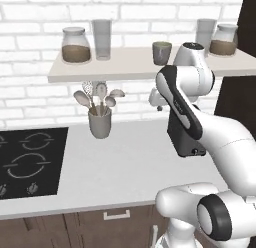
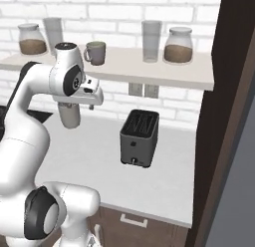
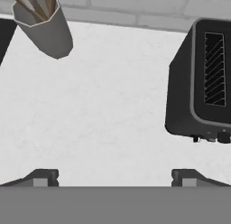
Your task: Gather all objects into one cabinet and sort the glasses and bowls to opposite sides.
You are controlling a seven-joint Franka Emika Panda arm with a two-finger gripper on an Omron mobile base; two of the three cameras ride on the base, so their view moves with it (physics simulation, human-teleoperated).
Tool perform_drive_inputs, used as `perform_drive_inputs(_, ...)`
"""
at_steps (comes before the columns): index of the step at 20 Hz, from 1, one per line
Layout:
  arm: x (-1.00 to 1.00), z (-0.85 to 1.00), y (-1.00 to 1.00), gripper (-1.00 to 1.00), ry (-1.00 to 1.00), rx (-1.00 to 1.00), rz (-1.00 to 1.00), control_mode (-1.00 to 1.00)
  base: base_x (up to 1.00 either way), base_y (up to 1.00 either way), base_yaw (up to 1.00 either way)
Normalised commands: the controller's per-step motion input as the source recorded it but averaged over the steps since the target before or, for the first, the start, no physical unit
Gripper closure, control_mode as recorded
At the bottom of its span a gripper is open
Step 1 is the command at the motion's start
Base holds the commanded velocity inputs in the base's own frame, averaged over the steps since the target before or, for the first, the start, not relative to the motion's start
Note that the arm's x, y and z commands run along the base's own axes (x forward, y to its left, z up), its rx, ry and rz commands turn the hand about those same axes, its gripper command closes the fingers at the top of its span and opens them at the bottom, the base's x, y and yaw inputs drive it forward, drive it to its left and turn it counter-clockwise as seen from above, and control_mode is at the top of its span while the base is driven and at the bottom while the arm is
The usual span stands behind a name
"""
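Note:
A pale grey-green cup [image 1: 161, 53] stands on the wall shelf [image 1: 125, 67], seen from the other side as the cup [image 2: 95, 53] just behind my arm's upper joint. My gripper [image 3: 116, 178] hangs above the white counter, below and in front of that shelf, pointing down. Its fingertips [image 3: 43, 177] stand wide apart with nothing between them, so it is open. It touches no object. The bowls are out of view, but the cabinet fronts below the counter are in view.
A black toaster [image 2: 139, 137] sits on the counter [image 3: 113, 105] right of the gripper, and a grey utensil holder [image 1: 100, 123] to its left. Jars [image 1: 76, 44] and tall clear tumblers [image 2: 151, 40] line the shelf. A stovetop [image 1: 30, 162] lies far left. A dark brown wooden panel [image 2: 229, 101] rises at the right.

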Motion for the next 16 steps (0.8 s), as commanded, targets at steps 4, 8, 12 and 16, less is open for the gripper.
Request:
perform_drive_inputs(4, 0.00, 0.00, 0.00, -1.00, 0.00, 0.00, 0.00, 1.00, 0.62, 0.00, -0.16)
perform_drive_inputs(8, 0.00, 0.00, 0.00, -1.00, 0.00, 0.00, 0.00, 1.00, 0.16, 0.00, -0.06)
perform_drive_inputs(12, 0.00, 0.00, 0.00, -1.00, 0.00, 0.00, 0.00, 1.00, 0.02, 0.00, 0.00)
perform_drive_inputs(16, 0.00, 0.00, 0.00, -1.00, 0.00, 0.00, 0.00, 1.00, 0.00, 0.02, 0.00)
